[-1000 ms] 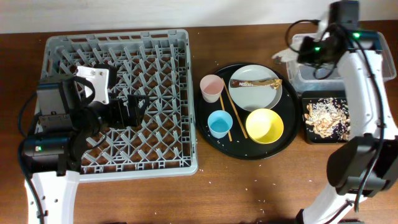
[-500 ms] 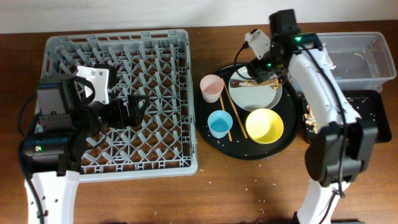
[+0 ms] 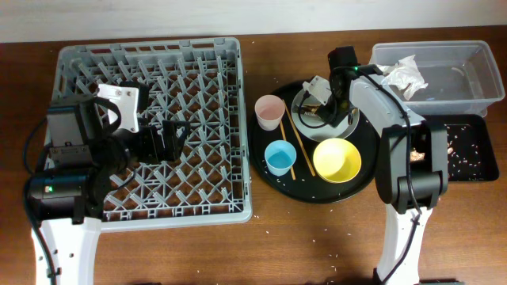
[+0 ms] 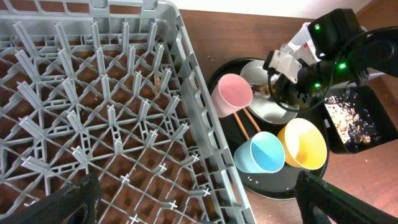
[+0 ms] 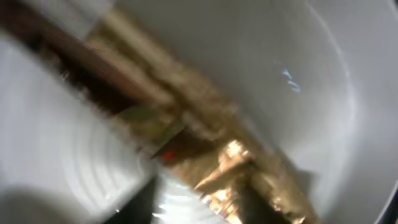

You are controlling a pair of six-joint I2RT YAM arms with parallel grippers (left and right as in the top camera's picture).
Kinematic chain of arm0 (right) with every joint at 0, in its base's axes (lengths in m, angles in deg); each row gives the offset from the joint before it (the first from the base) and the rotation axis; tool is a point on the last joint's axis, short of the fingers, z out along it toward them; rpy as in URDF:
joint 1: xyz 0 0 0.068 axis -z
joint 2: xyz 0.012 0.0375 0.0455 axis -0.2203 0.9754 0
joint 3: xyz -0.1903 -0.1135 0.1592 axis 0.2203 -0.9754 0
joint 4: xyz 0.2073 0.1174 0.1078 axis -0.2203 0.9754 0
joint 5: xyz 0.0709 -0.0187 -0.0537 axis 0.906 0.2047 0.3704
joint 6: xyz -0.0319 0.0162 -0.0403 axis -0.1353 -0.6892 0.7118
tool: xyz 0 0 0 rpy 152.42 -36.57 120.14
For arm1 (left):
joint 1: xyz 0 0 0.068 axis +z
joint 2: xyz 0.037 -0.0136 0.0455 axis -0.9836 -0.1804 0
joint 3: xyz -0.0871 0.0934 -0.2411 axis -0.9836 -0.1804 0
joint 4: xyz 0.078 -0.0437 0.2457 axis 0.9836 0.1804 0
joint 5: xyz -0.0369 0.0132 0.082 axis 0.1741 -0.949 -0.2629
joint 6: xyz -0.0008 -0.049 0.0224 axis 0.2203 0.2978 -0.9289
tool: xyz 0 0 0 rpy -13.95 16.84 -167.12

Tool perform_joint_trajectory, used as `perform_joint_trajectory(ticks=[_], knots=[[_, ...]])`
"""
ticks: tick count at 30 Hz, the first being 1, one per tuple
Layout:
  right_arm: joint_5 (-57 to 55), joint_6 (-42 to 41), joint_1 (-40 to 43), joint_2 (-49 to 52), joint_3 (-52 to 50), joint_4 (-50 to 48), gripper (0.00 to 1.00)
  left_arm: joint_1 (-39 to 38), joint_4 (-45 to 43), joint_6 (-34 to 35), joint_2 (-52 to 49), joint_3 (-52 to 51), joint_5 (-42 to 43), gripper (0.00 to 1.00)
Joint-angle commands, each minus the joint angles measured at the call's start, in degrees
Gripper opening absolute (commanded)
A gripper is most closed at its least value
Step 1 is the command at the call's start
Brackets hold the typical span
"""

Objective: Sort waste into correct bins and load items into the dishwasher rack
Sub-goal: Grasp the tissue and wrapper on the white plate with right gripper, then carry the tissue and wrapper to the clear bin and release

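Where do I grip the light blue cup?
Probably take the light blue cup by its rim from above, one tool finger inside, on the side facing the dishwasher rack: it stands upright, mouth open, and chopsticks lie along the other side.

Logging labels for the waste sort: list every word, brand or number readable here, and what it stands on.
None can be read.
Brownish-gold wrapper on the plate: any print is too blurred in the right wrist view, and mostly hidden under the end of the right arm overhead.
Nothing else shows lettering.
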Motion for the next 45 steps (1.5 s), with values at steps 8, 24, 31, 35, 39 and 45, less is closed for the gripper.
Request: perform_joint_trajectory(ticks=[8,24,31,35,39,45], knots=[[0.7,-21.6,0.2,-8.3,15.4,13.3,0.04,-0.2,-0.1,0.6,-0.1,0.9,0.0,0.99],[11.1,14.8,0.6,-3.7,7.8,5.4,0.97,-0.2,-0.1,0.6,-0.1,0.9,0.0,0.99],[11.6,14.3,0.5,2.5,7.7,5.7,0.72,-0.2,-0.1,0.6,-0.1,0.9,0.0,0.99],[11.4,9.2,0.8,3.5,4.8,5.7,0.49,-0.2,-0.1,0.6,-0.1,0.9,0.0,0.99],[10.2,4.9,1.5,3.4,1.8,5.6,0.04,-0.2,-0.1,0.6,-0.1,0.9,0.0,0.99],[8.8,-11.0,1.8,1.4,11.0,12.9,0.04,-0.2,-0.1,0.6,-0.1,0.9,0.0,0.99]])
